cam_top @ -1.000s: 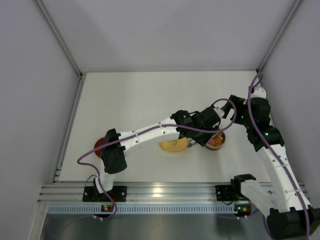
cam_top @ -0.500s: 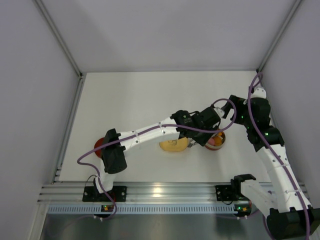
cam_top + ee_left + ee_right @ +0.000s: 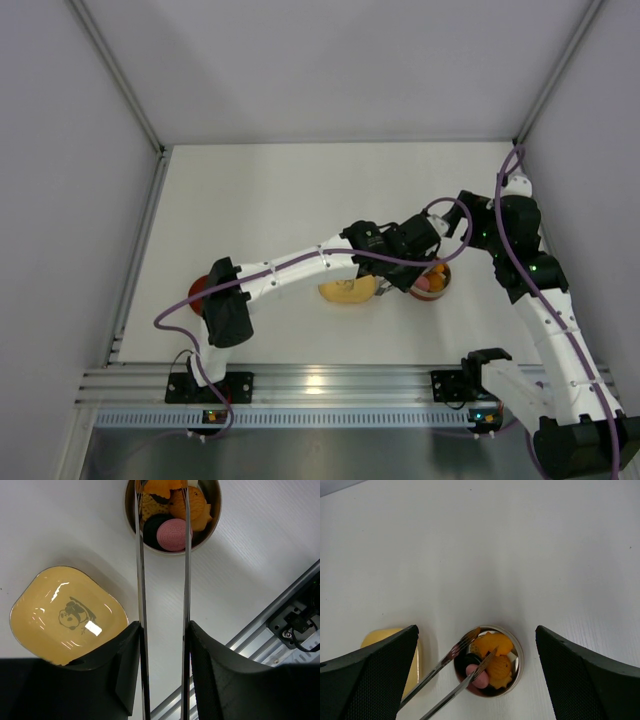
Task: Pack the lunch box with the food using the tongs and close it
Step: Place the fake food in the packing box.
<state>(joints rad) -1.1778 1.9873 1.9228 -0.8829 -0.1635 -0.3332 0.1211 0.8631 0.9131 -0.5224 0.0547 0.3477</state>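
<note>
The lunch box (image 3: 441, 287) (image 3: 172, 553) (image 3: 520, 655) stands open on the white table, right of centre. Food fills it: orange pieces (image 3: 492, 644), a pink disc (image 3: 174, 534) and a dark brown piece (image 3: 152, 527). My left gripper (image 3: 400, 268) (image 3: 163, 627) is shut on the tongs (image 3: 141, 595) (image 3: 445, 662). The tong tips are apart inside the box, on either side of an orange piece. My right gripper (image 3: 462, 222) (image 3: 476, 627) hovers open above the box with nothing in it. The red lid (image 3: 200, 290) lies at the left, partly hidden under the left arm.
A yellow rounded-square dish (image 3: 347, 290) (image 3: 65, 615) (image 3: 415, 672) with a cartoon print sits just left of the lunch box. An aluminium rail (image 3: 320, 385) (image 3: 280, 615) runs along the near table edge. Grey walls close the table on three sides.
</note>
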